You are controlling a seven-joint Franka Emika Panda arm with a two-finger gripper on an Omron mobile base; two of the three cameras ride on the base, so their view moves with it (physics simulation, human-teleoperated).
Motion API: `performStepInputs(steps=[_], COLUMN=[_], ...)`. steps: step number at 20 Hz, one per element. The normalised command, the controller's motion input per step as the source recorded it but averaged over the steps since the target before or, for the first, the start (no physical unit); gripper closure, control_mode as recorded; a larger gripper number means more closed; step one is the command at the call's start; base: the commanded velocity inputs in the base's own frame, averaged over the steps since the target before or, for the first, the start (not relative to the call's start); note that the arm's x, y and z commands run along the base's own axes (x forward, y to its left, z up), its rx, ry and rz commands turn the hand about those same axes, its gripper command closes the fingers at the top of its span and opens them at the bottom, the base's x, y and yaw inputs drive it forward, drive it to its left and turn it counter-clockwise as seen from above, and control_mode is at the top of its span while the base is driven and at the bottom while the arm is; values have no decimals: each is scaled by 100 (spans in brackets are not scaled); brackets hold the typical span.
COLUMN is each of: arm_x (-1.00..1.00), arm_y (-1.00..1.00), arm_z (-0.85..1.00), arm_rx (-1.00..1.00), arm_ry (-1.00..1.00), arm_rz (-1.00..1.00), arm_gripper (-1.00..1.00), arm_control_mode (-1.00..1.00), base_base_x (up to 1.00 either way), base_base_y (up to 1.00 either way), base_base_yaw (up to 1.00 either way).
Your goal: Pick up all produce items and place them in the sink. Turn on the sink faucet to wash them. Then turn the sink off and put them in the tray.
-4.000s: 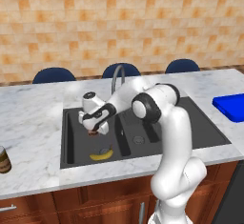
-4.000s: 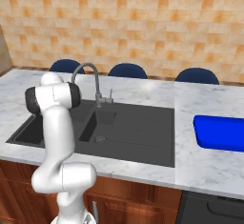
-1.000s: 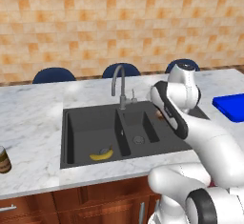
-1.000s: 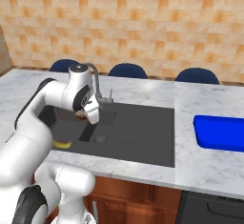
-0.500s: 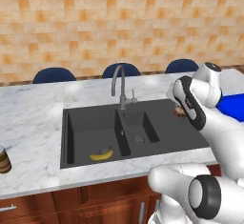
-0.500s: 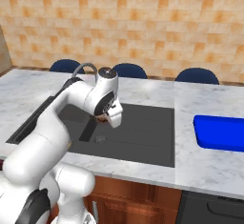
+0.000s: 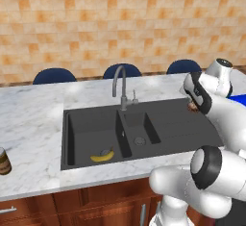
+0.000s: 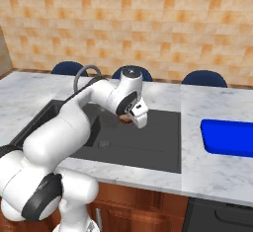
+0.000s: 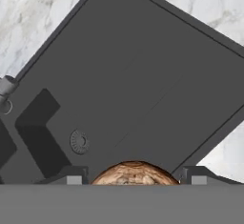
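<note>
Fingers (image 9: 133, 180) clamped on the brown ball (image 9: 134, 173) above the dark sink (image 9: 143, 75) drainboard, marble counter (image 9: 28, 23) around.

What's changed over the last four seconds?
The claw lifted the brown ball out of the left basin and swung it right, over the sink's drainboard, toward the blue tray. The banana, faucet and jar stayed put.

Glossy white rounded arm segments, dark grey joint rings, 2 small dark fingers (image 9: 75, 175).
</note>
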Motion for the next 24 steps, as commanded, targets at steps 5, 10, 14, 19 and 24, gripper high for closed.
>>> performStepInputs(steps=[5, 10, 14, 19, 24], arm_x=[39, 40, 36, 27, 16], arm_y=[-69, -75, -76, -76, -77], arm_z=[0, 0, 0, 0, -8], arm_rx=[-9, -3, 0, 0, 0], arm_ry=[0, 1, 1, 1, 0], arm_rz=[0, 0, 0, 0, 0], arm_gripper=[100, 100, 100, 100, 100], arm_control_mode=[-100, -100, -100, -100, -100], base_base_x=[0, 0, 0, 0, 0], base_base_y=[0, 0, 0, 0, 0], base_base_yaw=[0, 0, 0, 0, 0])
